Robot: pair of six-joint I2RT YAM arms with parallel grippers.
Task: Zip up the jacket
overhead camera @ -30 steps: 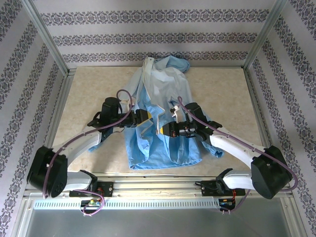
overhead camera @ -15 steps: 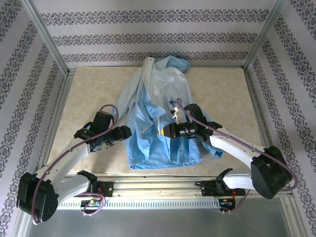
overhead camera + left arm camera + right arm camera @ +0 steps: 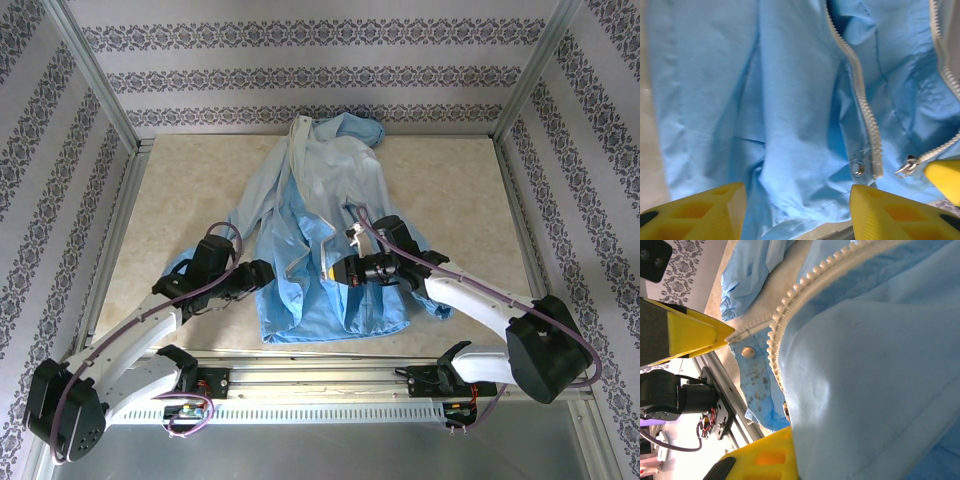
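A pale marbled table (image 3: pixel 180 190) carries the jacket (image 3: pixel 320 200), a light-blue hooded shell spread front-up. Its hood lies at the far side from both sets of fingers and its hem lies nearest the arm bases.

The left gripper (image 3: pixel 262 272) sits low at the jacket's left edge. Its yellow fingers (image 3: pixel 705 207) are spread wide and clasp nothing, with crinkled blue cloth lying between and beyond them.

The right gripper (image 3: pixel 333 270) rests on the lower middle of the garment, facing the left one across the front panel. Its yellow fingers (image 3: pixel 690 332) are nearly closed. One tip touches the bottom end of the zipper tape. The other is partly hidden behind a thick fold of blue fabric. Whether that fold is pressed between them cannot be told.

From the left wrist, a white zipper strip (image 3: pixel 860 95) runs away from the left fingers and ends just ahead of the inner one. A second strip (image 3: pixel 946 75) lies open to the side of the first, so the jacket front is still unzipped.

A metal slider (image 3: pixel 905 168) hangs at the foot of that second strip, just beside the tip of a right-gripper finger. A small metal snap (image 3: pixel 858 170) sits at the end of the first strip, near the slider and just ahead of the left gripper's inner finger.
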